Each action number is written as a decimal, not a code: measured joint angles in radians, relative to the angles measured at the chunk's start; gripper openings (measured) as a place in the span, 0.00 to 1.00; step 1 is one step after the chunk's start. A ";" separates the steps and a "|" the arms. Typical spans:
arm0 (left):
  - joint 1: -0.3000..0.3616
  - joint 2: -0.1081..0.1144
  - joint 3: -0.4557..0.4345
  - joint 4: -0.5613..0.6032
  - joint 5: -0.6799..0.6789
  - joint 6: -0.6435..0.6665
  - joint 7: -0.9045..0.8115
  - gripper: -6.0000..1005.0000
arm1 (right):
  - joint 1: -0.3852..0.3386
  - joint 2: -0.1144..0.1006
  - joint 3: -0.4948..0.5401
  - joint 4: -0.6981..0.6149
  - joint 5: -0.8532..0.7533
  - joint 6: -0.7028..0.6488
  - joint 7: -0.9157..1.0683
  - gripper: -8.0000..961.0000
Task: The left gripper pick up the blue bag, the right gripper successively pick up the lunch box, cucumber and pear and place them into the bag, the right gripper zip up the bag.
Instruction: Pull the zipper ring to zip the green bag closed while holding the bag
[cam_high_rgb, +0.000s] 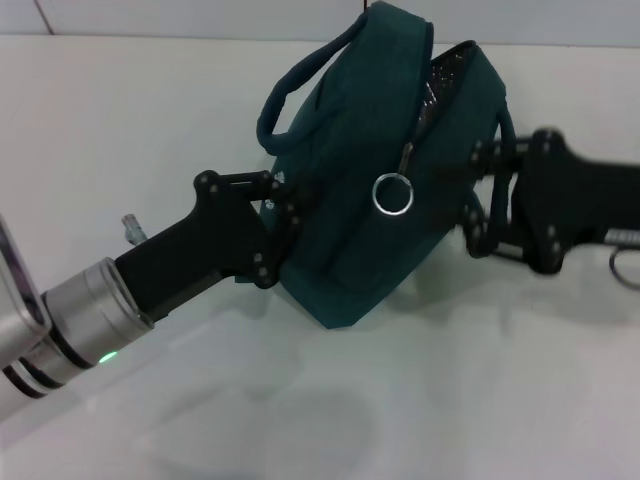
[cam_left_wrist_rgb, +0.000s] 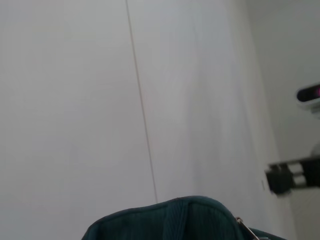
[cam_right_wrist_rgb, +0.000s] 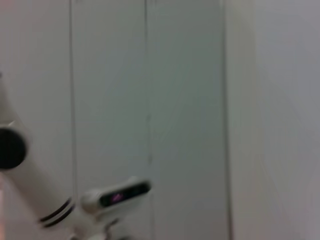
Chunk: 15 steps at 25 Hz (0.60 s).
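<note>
Soft teal-blue fabric bag (cam_high_rgb: 370, 190) sags; left gripper (cam_high_rgb: 285, 225) jaws clamp side panel. Right gripper (cam_high_rgb: 480, 200) jaws barely open, opening. Steel zipper ring (cam_high_rgb: 392, 194) best hold.

**Cloth, metal and matt plastic**

My left gripper (cam_high_rgb: 283, 232), in matt black plastic with small dark screw heads, is pressing into the blue bag (cam_high_rgb: 370, 200), whose cloth is looking soft, finely ribbed and matt in the left wrist view. At the bag's 12 o'clock its open mouth is showing a shiny, crinkled silver lining (cam_high_rgb: 438, 85). A polished metal ring (cam_high_rgb: 392, 194) is gleaming on a dull metal zip pull (cam_high_rgb: 408, 155). My right gripper (cam_high_rgb: 487, 200), at the bag's 3 o'clock, is wearing the same matt black plastic. My left wrist collar (cam_high_rgb: 85, 310) is shining as brushed metal. The table (cam_high_rgb: 150, 120) is looking smooth, white and faintly glossy.
</note>
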<state>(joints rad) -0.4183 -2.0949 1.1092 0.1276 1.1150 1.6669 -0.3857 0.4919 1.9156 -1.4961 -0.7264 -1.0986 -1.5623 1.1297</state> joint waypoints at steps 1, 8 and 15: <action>-0.004 0.000 0.001 -0.002 0.003 -0.001 0.001 0.06 | -0.010 0.007 0.000 -0.014 -0.035 0.000 0.033 0.20; -0.013 -0.002 0.022 -0.003 0.015 -0.010 0.005 0.06 | -0.053 0.051 0.011 -0.033 -0.132 0.038 0.114 0.46; -0.007 -0.002 0.028 -0.003 0.023 -0.011 0.006 0.06 | -0.072 0.070 0.029 -0.027 -0.180 0.089 0.144 0.45</action>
<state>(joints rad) -0.4255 -2.0970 1.1373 0.1241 1.1380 1.6557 -0.3800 0.4198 1.9861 -1.4676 -0.7531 -1.2781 -1.4731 1.2735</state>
